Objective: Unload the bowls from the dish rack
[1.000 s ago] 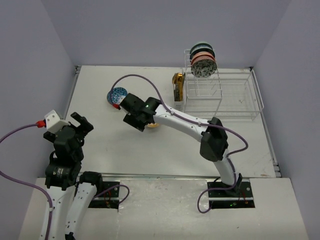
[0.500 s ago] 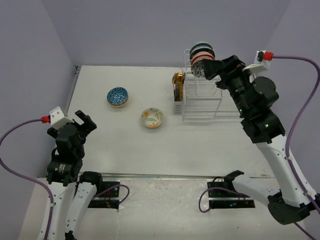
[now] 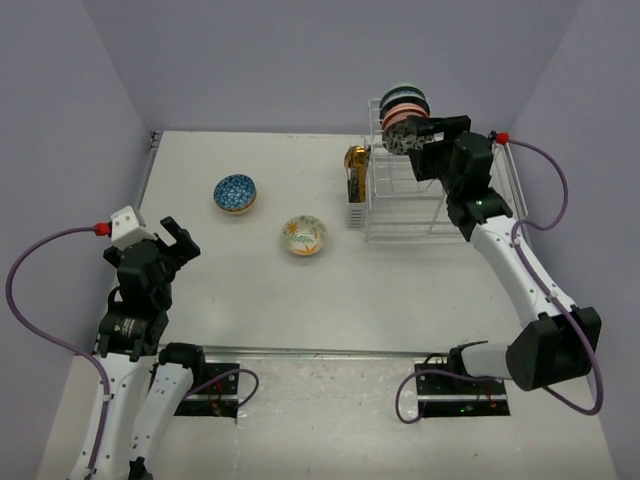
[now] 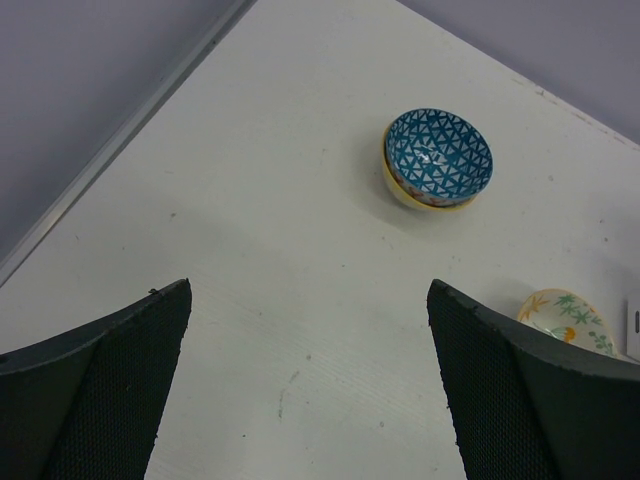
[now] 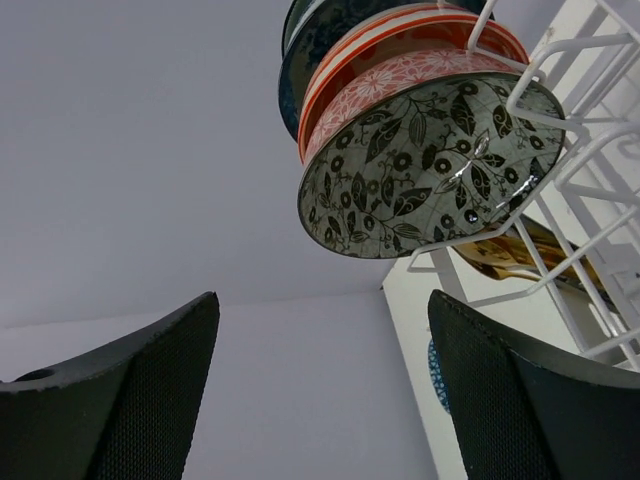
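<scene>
The white wire dish rack point(image 3: 480, 205) stands at the back right. Several bowls point(image 3: 405, 120) stand on edge in its upright slots. In the right wrist view the front one is a grey leaf-patterned bowl point(image 5: 430, 165), with an orange-red bowl point(image 5: 400, 45) behind it. My right gripper point(image 3: 428, 135) is open and empty beside these bowls, a little below the grey one point(image 5: 322, 300). A blue patterned bowl point(image 3: 235, 193) point(image 4: 437, 158) and a cream bowl point(image 3: 304, 235) point(image 4: 565, 320) sit on the table. My left gripper point(image 3: 172, 240) point(image 4: 308, 300) hovers open at the near left.
A gold-brown utensil holder point(image 3: 355, 175) point(image 5: 510, 255) hangs on the rack's left side. Purple walls close in the table point(image 3: 300, 290) at the back and on both sides. The low wire basket part of the rack reaches toward the right edge.
My right arm let go of the cream bowl on the table and swung back to the rack, ending beside the standing bowls. The left arm barely shifted.
</scene>
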`<state>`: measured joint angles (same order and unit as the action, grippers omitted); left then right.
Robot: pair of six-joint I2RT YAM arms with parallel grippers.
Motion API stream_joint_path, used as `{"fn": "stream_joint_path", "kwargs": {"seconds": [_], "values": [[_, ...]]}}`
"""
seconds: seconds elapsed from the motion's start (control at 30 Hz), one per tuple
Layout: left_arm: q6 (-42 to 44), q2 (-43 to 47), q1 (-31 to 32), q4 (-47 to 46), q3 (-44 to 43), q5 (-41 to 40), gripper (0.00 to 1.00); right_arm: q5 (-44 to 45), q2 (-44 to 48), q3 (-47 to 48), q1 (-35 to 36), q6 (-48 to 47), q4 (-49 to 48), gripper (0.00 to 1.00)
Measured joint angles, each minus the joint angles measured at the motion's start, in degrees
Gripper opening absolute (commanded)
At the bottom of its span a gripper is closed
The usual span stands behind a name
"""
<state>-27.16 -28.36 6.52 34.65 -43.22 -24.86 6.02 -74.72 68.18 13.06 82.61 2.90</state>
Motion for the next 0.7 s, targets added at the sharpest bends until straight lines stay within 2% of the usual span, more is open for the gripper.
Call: {"fn": "stream_joint_path", "kwargs": {"seconds": [0.3,0.53,0.57,0.67,0.7], "values": [[0.39,0.26,0.02,-0.74,0.0,0.94,1.0,2.38,-6.08,0.81,-0.07,7.5,-5.03,0.72],[0.39,0.63,1.09,-0.74,0.0,1.18,1.0,2.4,-11.43,3.32,-0.44,9.51,-7.37,0.6],[0.42,0.63,1.2,-0.74,0.0,1.22,1.0,2.43,-11.72,3.39,-0.44,9.75,-7.65,0.56],[0.42,0.7,1.49,-0.74,0.0,1.27,1.0,2.51,-12.04,3.39,-0.44,10.62,-8.76,0.54],[0.42,0.74,1.51,-0.74,0.0,1.29,1.0,2.71,-12.02,3.32,-0.44,11.04,-9.14,0.5]]}}
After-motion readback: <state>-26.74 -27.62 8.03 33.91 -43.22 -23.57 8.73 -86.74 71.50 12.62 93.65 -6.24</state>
